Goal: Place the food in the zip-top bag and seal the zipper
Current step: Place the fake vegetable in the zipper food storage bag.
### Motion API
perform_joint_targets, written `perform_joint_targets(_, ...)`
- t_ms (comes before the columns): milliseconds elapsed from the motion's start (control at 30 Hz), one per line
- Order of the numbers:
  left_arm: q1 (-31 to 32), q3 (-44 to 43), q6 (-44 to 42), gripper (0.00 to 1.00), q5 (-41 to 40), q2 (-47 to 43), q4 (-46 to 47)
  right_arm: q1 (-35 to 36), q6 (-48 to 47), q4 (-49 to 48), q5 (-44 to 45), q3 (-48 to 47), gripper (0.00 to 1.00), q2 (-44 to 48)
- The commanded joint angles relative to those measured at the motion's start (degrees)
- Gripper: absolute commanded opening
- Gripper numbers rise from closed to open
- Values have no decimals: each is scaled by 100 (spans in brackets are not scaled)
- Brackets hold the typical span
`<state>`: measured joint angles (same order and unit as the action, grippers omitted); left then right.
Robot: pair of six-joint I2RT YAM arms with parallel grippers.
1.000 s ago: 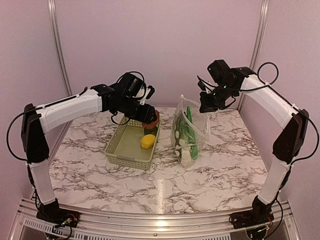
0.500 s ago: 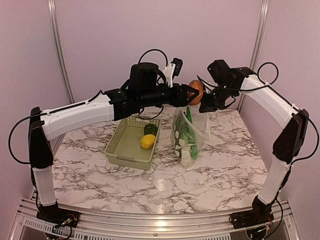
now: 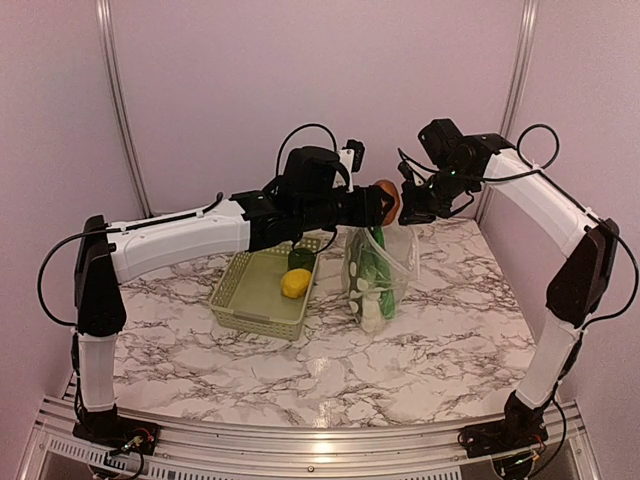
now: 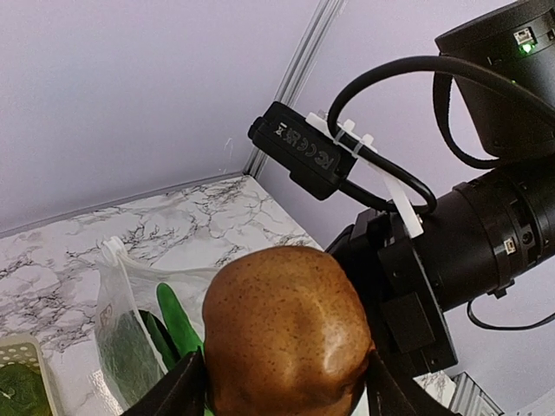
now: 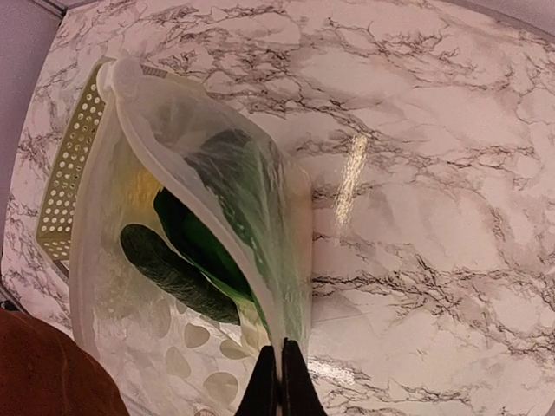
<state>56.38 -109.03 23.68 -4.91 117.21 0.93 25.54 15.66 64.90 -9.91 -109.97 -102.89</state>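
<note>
My left gripper (image 3: 378,203) is opening around the brown round piece (image 3: 386,199), which fills the left wrist view (image 4: 286,334), just above the mouth of the zip-top bag (image 3: 378,268). The clear polka-dot bag stands upright on the table with dark green vegetables (image 5: 178,264) and a white piece (image 3: 372,310) inside. My right gripper (image 3: 412,212) is shut on the bag's upper right edge (image 5: 279,342) and holds the mouth open. The zipper strip is too faint to pick out.
A pale green lattice basket (image 3: 240,305) sits left of the bag and holds an orange-yellow fruit (image 3: 295,283) and a dark green piece (image 3: 300,259). Marble table around; purple walls with metal posts behind.
My left arm lifted the brown piece out of the basket and swung it right to the bag's mouth. The right gripper and the bag stayed in place.
</note>
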Motion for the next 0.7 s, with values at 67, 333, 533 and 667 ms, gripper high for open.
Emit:
perform_joint_targets(67,28,-309,177,71,-139,251,-315,-3,148,-88,-222,-234,0,133)
perform_joint_targets(333,22,-346,58,99,-405,-34,-402,-19,139,-83,-247,-237,0,120)
perform_joint_targets(533,-3,-771,302,99,-979,-78,-1577,-23,149,-84,-263,-268,0,112)
perform_joint_targets(667,-9,-1226,544,92,-891,86,-2886,-22,154,-96,-335,-249,0,118)
